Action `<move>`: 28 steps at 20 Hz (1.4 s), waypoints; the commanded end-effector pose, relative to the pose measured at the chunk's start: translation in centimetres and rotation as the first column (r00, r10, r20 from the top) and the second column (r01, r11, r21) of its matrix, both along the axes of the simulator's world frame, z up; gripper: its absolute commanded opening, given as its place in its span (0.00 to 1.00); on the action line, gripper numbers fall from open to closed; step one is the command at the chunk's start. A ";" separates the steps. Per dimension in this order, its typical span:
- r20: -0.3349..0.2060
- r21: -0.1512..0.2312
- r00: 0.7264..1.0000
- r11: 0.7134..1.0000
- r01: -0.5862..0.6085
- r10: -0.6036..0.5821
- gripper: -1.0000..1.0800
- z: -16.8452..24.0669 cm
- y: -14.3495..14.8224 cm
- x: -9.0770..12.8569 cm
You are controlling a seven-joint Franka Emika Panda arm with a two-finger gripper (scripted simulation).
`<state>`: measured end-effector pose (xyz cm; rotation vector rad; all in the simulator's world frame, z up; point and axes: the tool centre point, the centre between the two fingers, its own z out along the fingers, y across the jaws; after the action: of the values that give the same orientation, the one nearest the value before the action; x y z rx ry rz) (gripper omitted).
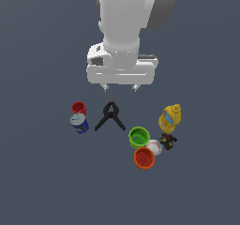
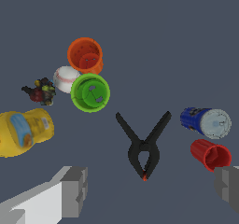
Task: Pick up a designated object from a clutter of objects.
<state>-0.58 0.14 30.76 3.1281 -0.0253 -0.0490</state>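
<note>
- The gripper (image 1: 121, 86) hangs wide and empty above the clamp (image 1: 110, 116).
- The green cup (image 1: 139, 137) stands on the counter (image 1: 42, 182), touching the orange cup (image 1: 144, 158), beside the ball (image 1: 154, 147).

arm (image 1: 129, 13) cut off by the exterior view's upper edge, yellow bottle (image 2: 21, 132) and both gripper fingers (image 2: 70, 192) clipped at the wrist view's edges, small dark toy (image 1: 168, 141) too small to identify, white ball (image 1: 154, 147) partly hidden behind orange cup (image 1: 144, 158)
</note>
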 end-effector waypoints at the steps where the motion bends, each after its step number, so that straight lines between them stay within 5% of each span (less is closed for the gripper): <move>1: 0.000 0.000 1.000 1.000 0.000 0.000 0.62 0.0 0.0 0.0; 15: -0.007 -0.016 1.000 1.000 0.012 -0.012 0.62 -0.9 -0.1 0.2; 28: 0.064 -0.082 0.998 0.996 0.020 -0.015 0.62 -6.6 2.8 3.4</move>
<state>2.39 2.37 25.16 3.0553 -0.0552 0.0317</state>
